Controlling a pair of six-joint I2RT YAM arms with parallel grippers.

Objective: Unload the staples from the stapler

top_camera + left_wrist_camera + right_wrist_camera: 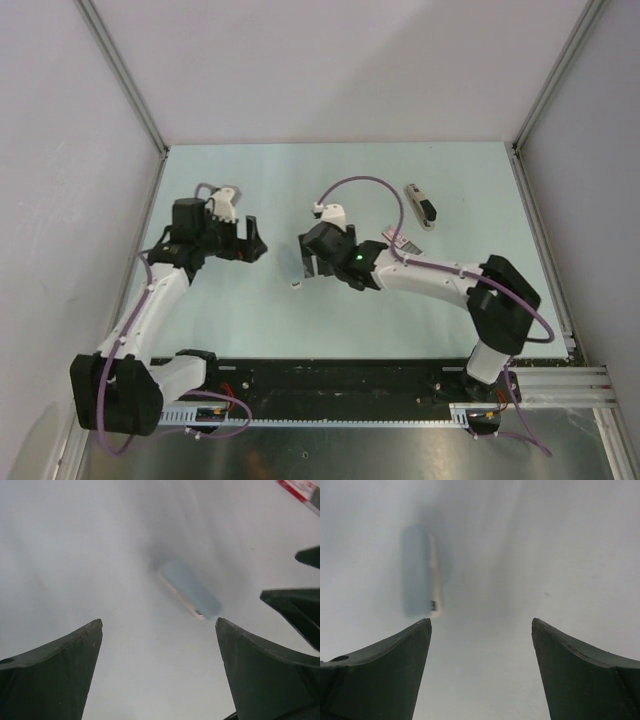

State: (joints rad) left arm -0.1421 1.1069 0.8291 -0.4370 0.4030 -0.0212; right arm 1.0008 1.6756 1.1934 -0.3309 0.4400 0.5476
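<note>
**A:** What was hard to make out?

**B:** Both wrist views were soft. The staples (pixel 296 285) showed there only as one blurred grey-blue slab with a pale long edge and a small dark end. Single staples could not be told apart. From above they were a tiny whitish fleck. A red-and-white packet (pixel 400 240) was partly covered by the right arm (pixel 440 275) from above, and the corner of the left wrist view cut it off.

**A:** Where did the staples lie?

**B:** Flat on the table (pixel 340 180), between the two grippers, nearer the right one and touching neither. The stapler (pixel 422 205) lay well apart from them, toward the far right.

**A:** And the surfaces and shapes?

**B:** The table was pale green, smooth and matt. The fingers (pixel 60 675) were dark and hard-looking, curving up to blunt tips. The stapler was slim and pale with a black part.

**A:** How many of each, and what of the grips?

**B:** One strip, one stapler, one packet, two arms. The left gripper (pixel 159 622) was spread wide with only bare table between its fingers. The right gripper (pixel 481 621) was likewise released and held nothing.
</note>
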